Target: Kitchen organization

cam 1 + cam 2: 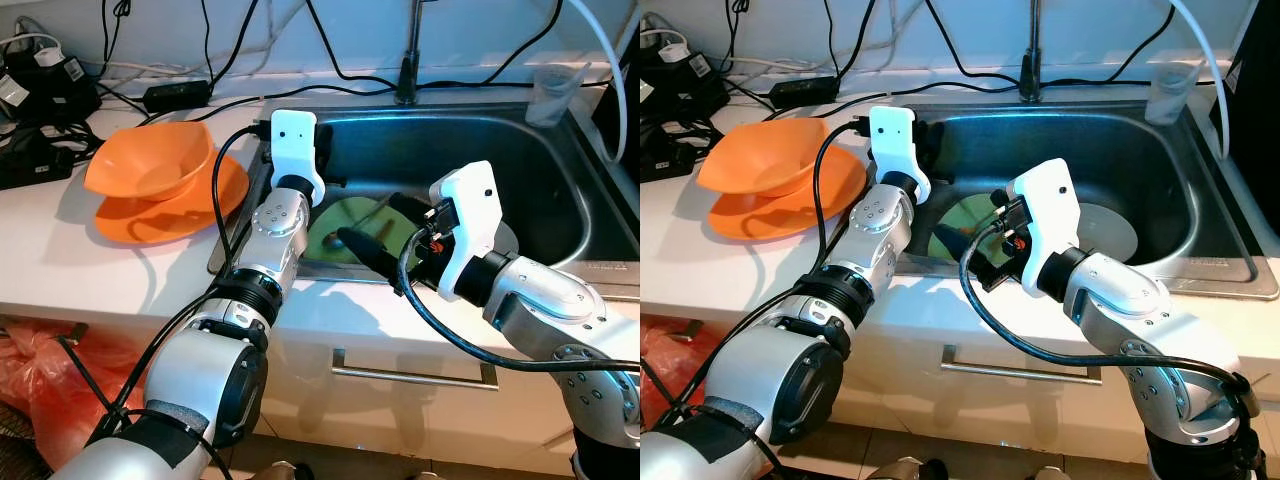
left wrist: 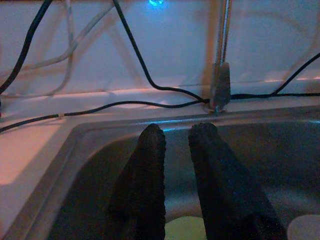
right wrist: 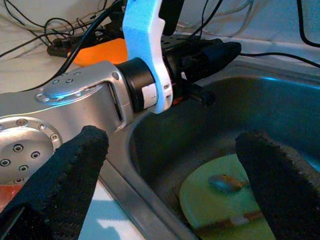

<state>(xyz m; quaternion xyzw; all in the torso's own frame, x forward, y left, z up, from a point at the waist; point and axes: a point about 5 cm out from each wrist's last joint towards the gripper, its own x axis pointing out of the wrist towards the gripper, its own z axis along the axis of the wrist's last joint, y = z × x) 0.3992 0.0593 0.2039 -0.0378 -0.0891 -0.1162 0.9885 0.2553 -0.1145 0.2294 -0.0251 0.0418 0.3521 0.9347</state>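
Left eye view: a steel sink fills the upper right of the frame, set into a white counter. On the sink floor, near the frame's centre, lies a pale green plate with a spoon resting on it. In the right eye view a grey round plate lies just to the right of the green one, partly behind the right arm.

The left gripper reaches over the sink's far-left corner, and its two black fingers stand close together with a narrow gap, holding nothing — they point toward the faucet base and the back wall. The right gripper hangs above the sink's front edge at centre frame, over the green plate, its fingers spread wide apart and empty. In the right wrist view the green plate and spoon lie between and beyond them, with the left arm's white wrist housing above.

At the upper left of the left eye view two orange bowls sit stacked on the counter, just left of the sink rim. Black cables run along the back wall, and a clear plastic cup stands at the sink's far right corner. A drawer handle shows below the counter edge, and a red plastic bag lies at lower left.
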